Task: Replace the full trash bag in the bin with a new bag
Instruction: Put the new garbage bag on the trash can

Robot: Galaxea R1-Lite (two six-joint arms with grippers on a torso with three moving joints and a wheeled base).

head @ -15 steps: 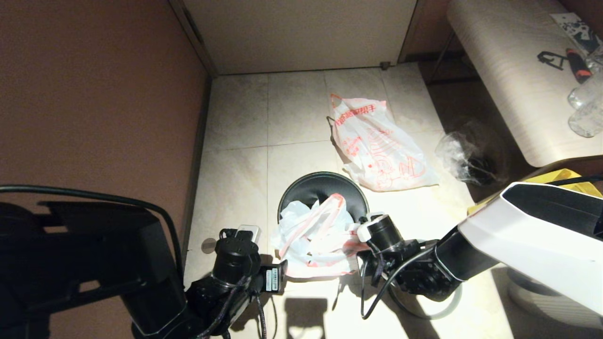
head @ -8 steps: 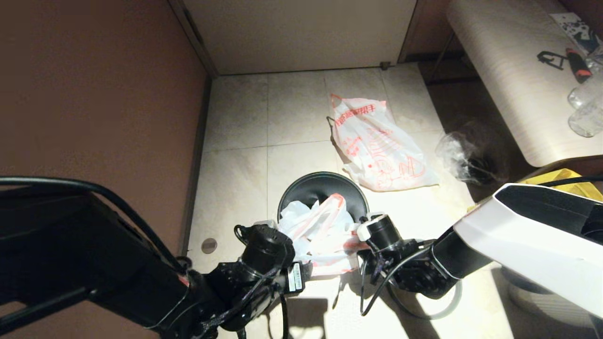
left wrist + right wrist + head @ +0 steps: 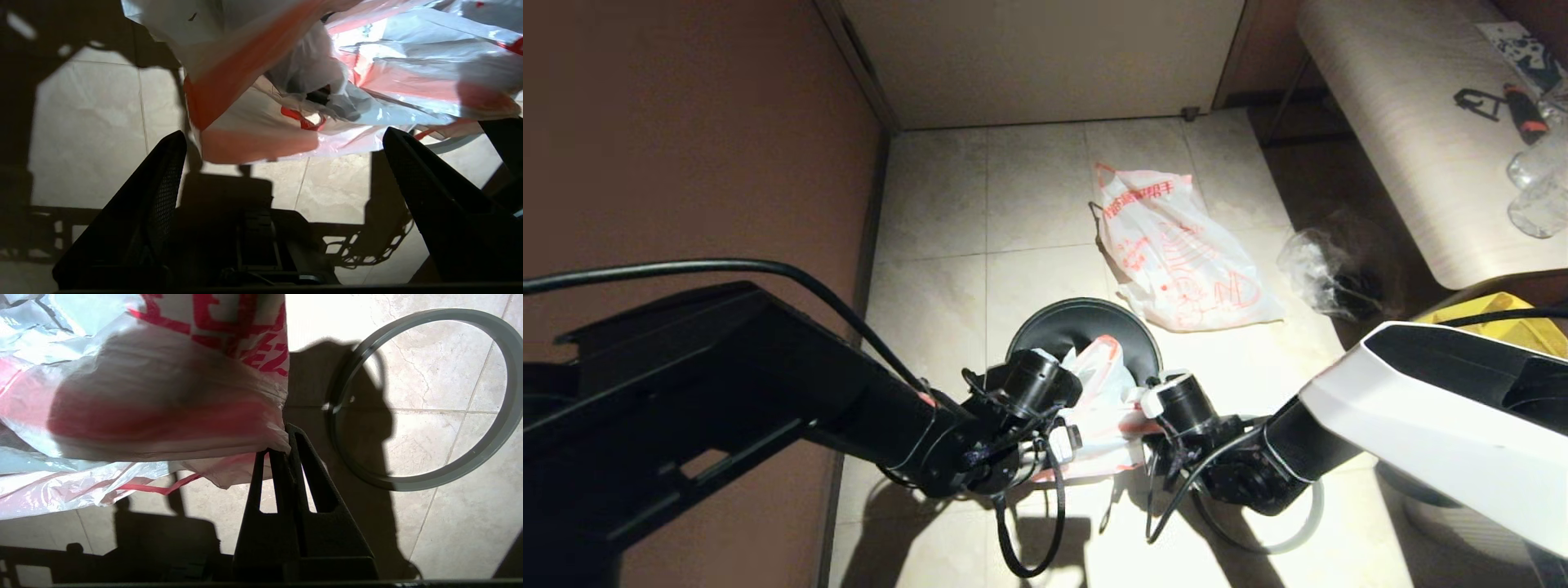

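The black bin (image 3: 1068, 325) stands on the tiled floor in the head view, and the cloudy-white new bag (image 3: 1094, 392) with red-orange handles is draped over its near side. My right gripper (image 3: 282, 437) is shut on that bag's edge (image 3: 261, 435) at the bin's near right. At the bin's near left my left gripper (image 3: 284, 134) is open; the new bag (image 3: 261, 134) hangs just beyond its fingertips, untouched. The full trash bag (image 3: 1180, 257), white with bold red print, lies on the floor behind the bin.
The grey hoop rim (image 3: 425, 479) lies loose on the floor by my right arm. A small clear wrinkled bag (image 3: 1319, 269), a yellow tote (image 3: 1499, 312) and a pale bench (image 3: 1413, 139) are at the right. A brown wall (image 3: 686, 163) closes the left.
My left arm has swung in from the near left and reached forward to the bag at the bin's near side. The right gripper and the bag have stayed put.
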